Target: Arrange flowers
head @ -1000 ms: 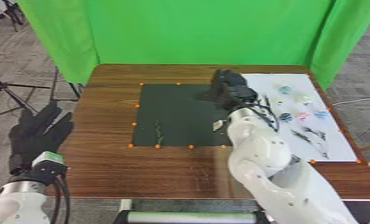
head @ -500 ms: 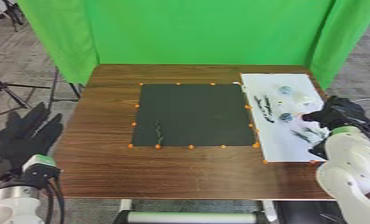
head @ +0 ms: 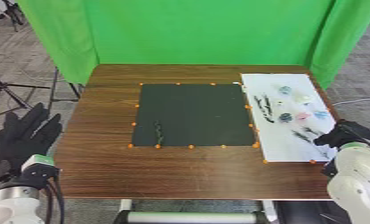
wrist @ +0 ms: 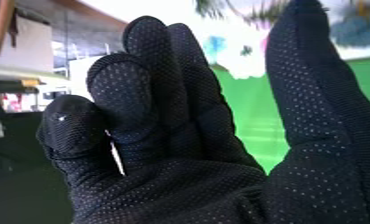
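Observation:
The left hand (head: 26, 135) rests palm up off the table's left edge, fingers straight and spread. Over the lower right part of the white sheet (head: 279, 147) is the right hand (head: 348, 134); in the right wrist view the same hand (wrist: 177, 175) has relaxed fingers and holds nothing. On the sheet lie dark stems (head: 265, 107), a dark blue-green flower (head: 285, 117), a pink flower (head: 302, 116), a light blue flower (head: 321, 114), pale flowers (head: 303, 99) and a green sprig (head: 301, 135). One thin green stem (head: 158, 131) lies on the black mat (head: 195, 110), toward its lower left.
The brown wooden table (head: 164, 172) carries orange markers along the edges of the mat and sheet. A green curtain (head: 199, 30) hangs behind the table's far edge. A small white piece (head: 238, 83) lies between the mat's and sheet's far corners.
The right hand has moved from the mat's far right corner to the sheet's right side, then slightly nearer the robot, uncovering flowers. The left hand has shifted slightly outward.

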